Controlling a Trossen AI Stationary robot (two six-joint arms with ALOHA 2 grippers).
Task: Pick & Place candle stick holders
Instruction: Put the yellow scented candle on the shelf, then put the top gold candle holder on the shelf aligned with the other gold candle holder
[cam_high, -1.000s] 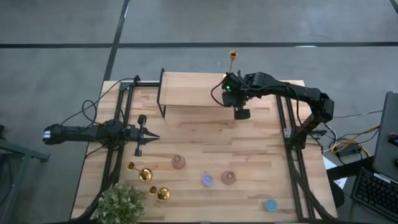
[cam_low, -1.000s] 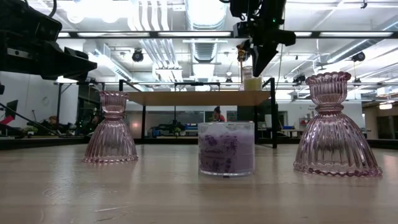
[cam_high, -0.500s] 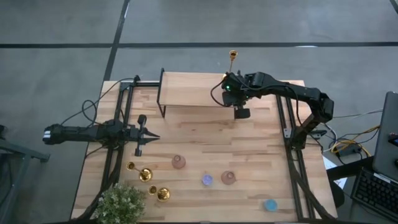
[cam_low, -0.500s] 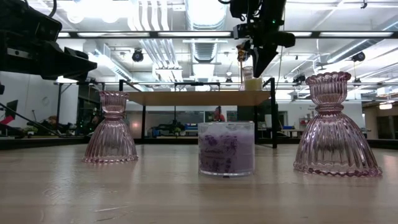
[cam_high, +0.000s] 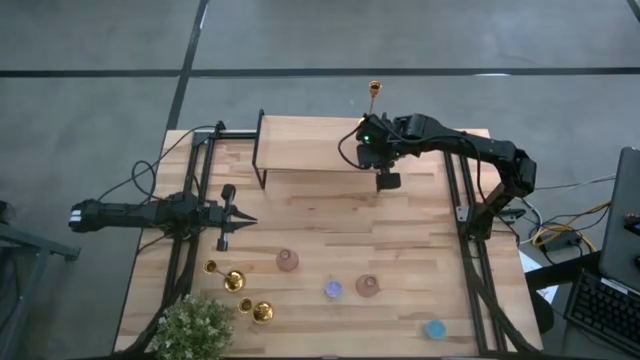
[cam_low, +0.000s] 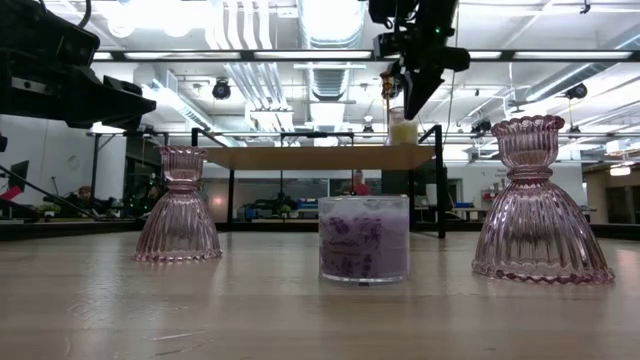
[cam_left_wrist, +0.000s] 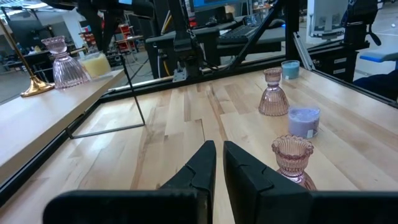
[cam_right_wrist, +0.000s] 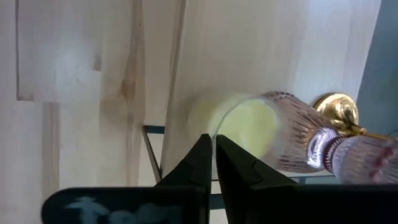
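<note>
Nearest the desk's (cam_high: 330, 215) front edge, two gold candle stick holders are standing at the left corner, one (cam_high: 226, 277) just behind the other (cam_high: 258, 311), beside a potted plant (cam_high: 195, 325); judging by this, both are waiting to be picked. A blue candle (cam_high: 434, 328) is sitting at the front right, a purple candle (cam_high: 333, 289) mid-front, flanked by two pink glass holders (cam_high: 287, 260) and (cam_high: 367, 285), apparently left as clutter, not targets. Farther in, the left pincer (cam_high: 225, 217) is idling over the desk's left side, fingers pressed together and nothing between them, well apart from the gold pieces. Farther still, the right pincer (cam_high: 385, 180) is hanging above the raised shelf's (cam_high: 305, 145) right end, fingers pressed together and empty, pointing down over a yellow candle (cam_right_wrist: 245, 127) and a pink glass holder (cam_right_wrist: 298, 140) on the shelf. At the far edge, a third gold candle stick holder (cam_high: 375, 92) is standing upright at the shelf's back corner, likely already placed there, which suggests the shelf is serving as the drop-off and the right arm is done with this one.
</note>
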